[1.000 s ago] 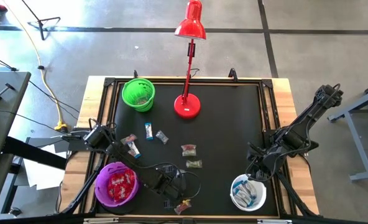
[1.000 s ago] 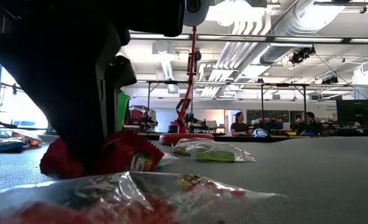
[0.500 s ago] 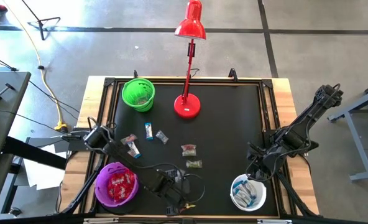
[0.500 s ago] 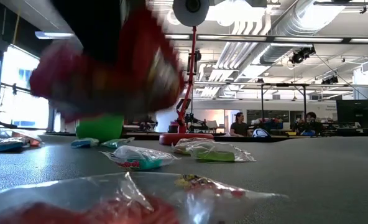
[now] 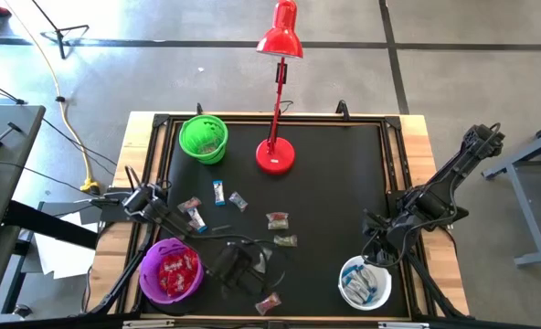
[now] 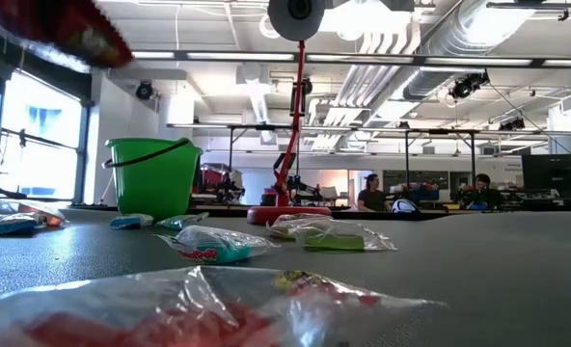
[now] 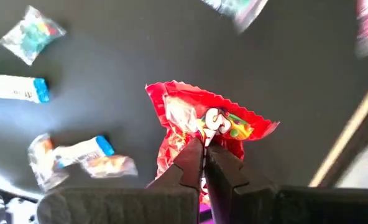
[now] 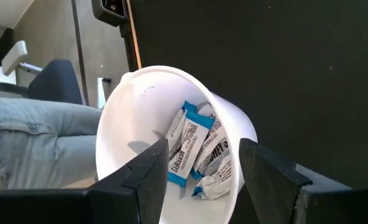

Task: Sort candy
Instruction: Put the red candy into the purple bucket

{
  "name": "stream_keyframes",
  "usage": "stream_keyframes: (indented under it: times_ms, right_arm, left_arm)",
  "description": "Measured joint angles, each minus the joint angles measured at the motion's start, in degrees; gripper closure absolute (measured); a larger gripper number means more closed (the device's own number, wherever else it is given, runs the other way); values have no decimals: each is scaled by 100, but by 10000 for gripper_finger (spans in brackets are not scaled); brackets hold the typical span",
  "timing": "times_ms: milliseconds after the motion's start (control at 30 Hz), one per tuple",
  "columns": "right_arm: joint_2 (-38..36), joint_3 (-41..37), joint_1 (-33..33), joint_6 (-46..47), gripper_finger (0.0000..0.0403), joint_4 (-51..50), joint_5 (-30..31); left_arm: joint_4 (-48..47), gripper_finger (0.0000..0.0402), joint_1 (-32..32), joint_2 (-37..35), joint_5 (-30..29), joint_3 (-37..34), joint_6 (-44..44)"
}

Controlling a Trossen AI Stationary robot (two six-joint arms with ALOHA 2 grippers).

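Observation:
My left gripper [image 5: 237, 266] hangs above the mat near the table's front, pointing down and shut on a red-wrapped candy [image 7: 199, 118]; the low view shows that candy [image 6: 68, 29] high off the mat. Loose candy lies on the black mat: blue-and-white pieces [image 5: 218, 192] [image 5: 196, 217], clear greenish ones [image 5: 277, 220] [image 5: 285, 240], and one [image 5: 269, 303] at the front edge. My right gripper [image 8: 199, 163] stands open over the white bowl [image 5: 365, 283], which holds blue-and-white candy [image 8: 193, 146]. My left gripper pinches the red wrapper between its two fingertips [image 7: 193, 158], near one end of the wrapper [image 7: 204, 138]. The fingers come from above, pointing down. The candy is lifted clear of the mat, its crimped far edge [image 7: 196, 96] spread out beyond the fingertips.
A purple bowl [image 5: 171, 271] with red candy stands at the front left, just left of my left gripper. A green bowl [image 5: 203, 137] sits at the far left, with a red desk lamp [image 5: 275, 155] beside it. The mat's right half is bare but for the white bowl.
My left gripper has shut on the red candy near the table's front edge. It has then risen with it and drawn back from the front edge toward the left. The red candy is lifted clear of the mat; the clear-wrapped piece at the front edge stays put.

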Motion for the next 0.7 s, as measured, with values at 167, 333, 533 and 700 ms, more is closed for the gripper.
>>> stream_keyframes:
  times_ms: [167, 333, 533, 700]
  right_arm:
    - [0, 0, 0, -12, 211, -48, 0]
    - [2, 0, -2, -93, 211, -135, 4]
    - [2, 0, -2, -308, 211, -243, 2]
    - [0, 0, -2, -311, 211, -332, 2]
  left_arm:
    - [44, 401, -105, -198, -192, 508, -740]
    - [34, 401, -326, -548, -692, 587, -1870]
    - [57, 401, -598, -1071, -840, 511, -3133]
    - [45, 401, -657, -1435, -752, 513, -4028]
